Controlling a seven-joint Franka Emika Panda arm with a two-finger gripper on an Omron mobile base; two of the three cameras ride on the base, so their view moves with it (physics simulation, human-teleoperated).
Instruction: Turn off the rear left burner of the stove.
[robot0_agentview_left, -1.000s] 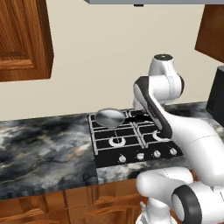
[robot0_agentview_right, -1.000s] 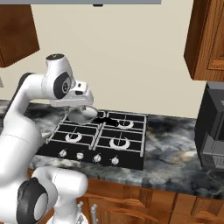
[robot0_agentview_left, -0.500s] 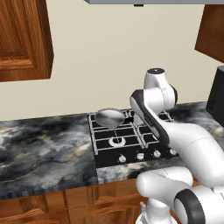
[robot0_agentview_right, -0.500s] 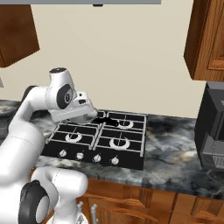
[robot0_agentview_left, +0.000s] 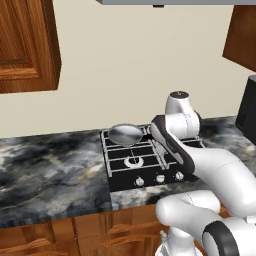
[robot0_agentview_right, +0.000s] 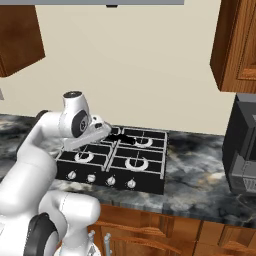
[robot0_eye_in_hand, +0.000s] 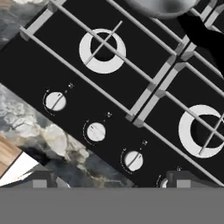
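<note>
The stove (robot0_agentview_left: 131, 167) is a flat black four-burner gas cooktop set into the counter, reaching from near the counter's front edge back toward the wall. Grey wire grates cover its surface in two halves. A row of small round silver knobs runs along its front edge. Each burner shows as a pale broken ring on black beneath the grate.

The rear left burner (robot0_agentview_left: 125, 135) sits at the stove's back left corner, behind the front left burner. A shiny round steel pan rests on the grate above it and hides its ring.
</note>
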